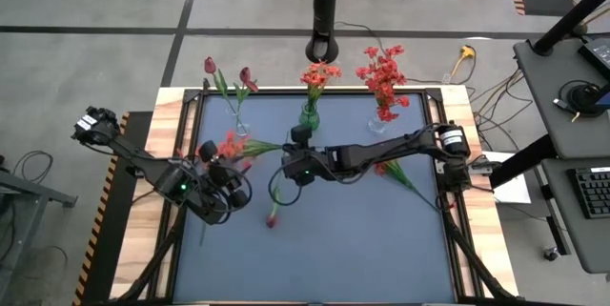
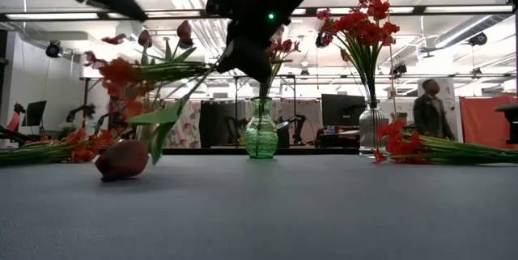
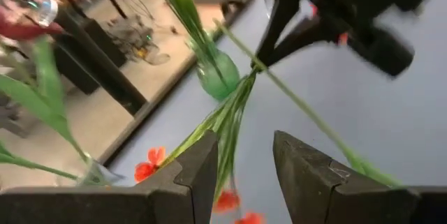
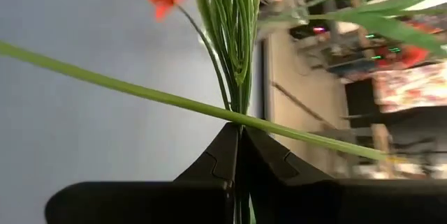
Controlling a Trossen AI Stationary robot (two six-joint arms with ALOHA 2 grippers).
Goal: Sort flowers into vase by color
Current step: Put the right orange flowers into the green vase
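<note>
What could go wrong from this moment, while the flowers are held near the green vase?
1. The right gripper is shut on several thin stems at once; one long stem crosses the pinch and may slip out.
2. The left gripper is part open and empty near the same bunch, so a knock by either arm might bend or tear stems.
3. The green vase stands close to the right gripper; a sideways move could tip it.

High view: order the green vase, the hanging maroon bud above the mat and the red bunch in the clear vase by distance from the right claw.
From the right claw:
1. Green vase, just behind it, centre back.
2. Maroon bud, front, hanging above the mat.
3. Red bunch, back right.
</note>
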